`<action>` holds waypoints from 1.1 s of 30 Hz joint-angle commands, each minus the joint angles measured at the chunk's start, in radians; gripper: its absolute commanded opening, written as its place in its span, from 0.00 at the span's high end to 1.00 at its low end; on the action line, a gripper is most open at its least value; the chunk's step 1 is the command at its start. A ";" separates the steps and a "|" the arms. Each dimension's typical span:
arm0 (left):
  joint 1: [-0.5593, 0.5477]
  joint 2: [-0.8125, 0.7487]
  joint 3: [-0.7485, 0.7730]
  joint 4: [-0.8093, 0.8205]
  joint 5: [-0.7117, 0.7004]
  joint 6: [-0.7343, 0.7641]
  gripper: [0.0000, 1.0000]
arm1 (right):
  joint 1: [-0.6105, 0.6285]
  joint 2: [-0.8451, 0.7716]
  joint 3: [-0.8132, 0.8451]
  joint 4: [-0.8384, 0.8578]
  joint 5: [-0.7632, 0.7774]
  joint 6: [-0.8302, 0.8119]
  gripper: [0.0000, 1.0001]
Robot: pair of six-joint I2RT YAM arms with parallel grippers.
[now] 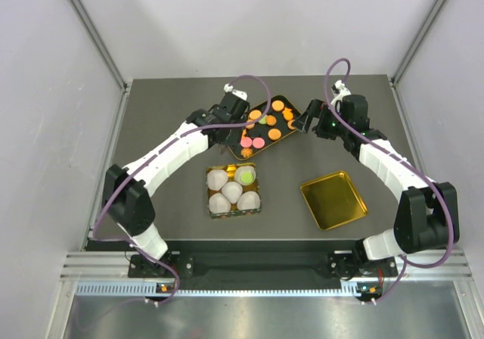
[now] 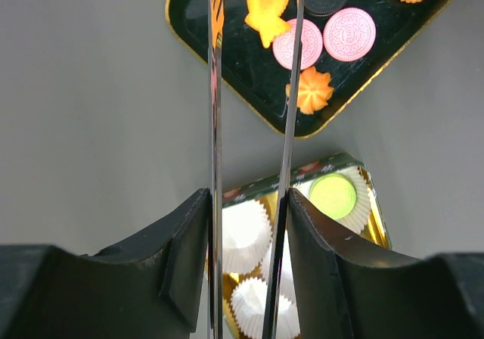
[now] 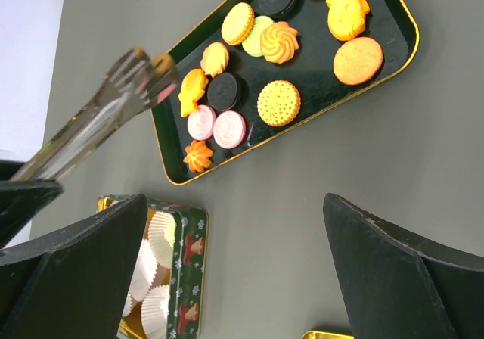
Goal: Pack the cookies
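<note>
Metal tongs (image 2: 215, 127) tight in the left pincer (image 2: 248, 203) by the cookies (image 3: 279, 102); right pincer (image 3: 234, 203) wide open.

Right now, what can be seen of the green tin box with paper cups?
The square green tin box has printed sides and a gold inside. It sits flat, lidless, on the grey table, near the dark cookie tray but apart from it. Five white paper cups fill it; one holds a green round cookie.

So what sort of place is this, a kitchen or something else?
Probably a robot test bench, not a kitchen: a left arm and right arm bolted to a dark table, plain white panels walling it in, and a tray of cookies beside a tin of paper cups.
</note>
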 commanded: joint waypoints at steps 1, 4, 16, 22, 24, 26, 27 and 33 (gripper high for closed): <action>0.011 0.044 0.042 0.062 0.041 0.025 0.52 | 0.011 -0.031 0.062 0.011 -0.001 -0.018 0.00; 0.025 0.070 0.050 0.064 0.058 0.025 0.51 | 0.011 -0.029 0.063 0.008 0.000 -0.019 0.00; 0.049 0.113 0.040 0.078 0.069 0.029 0.52 | 0.011 -0.022 0.066 0.005 -0.001 -0.019 0.00; 0.049 0.121 0.033 0.078 0.074 0.029 0.53 | 0.011 -0.019 0.069 0.001 0.000 -0.021 0.00; 0.049 0.123 0.030 0.079 0.075 0.029 0.53 | 0.011 -0.019 0.071 0.001 0.000 -0.022 0.00; 0.051 0.127 0.028 0.082 0.077 0.031 0.53 | 0.011 -0.019 0.071 -0.001 0.000 -0.022 0.00; 0.051 0.129 0.027 0.082 0.077 0.031 0.54 | 0.011 -0.020 0.071 -0.001 0.000 -0.022 0.00; 0.051 0.130 0.025 0.082 0.072 0.031 0.61 | 0.011 -0.017 0.072 -0.003 -0.001 -0.024 0.01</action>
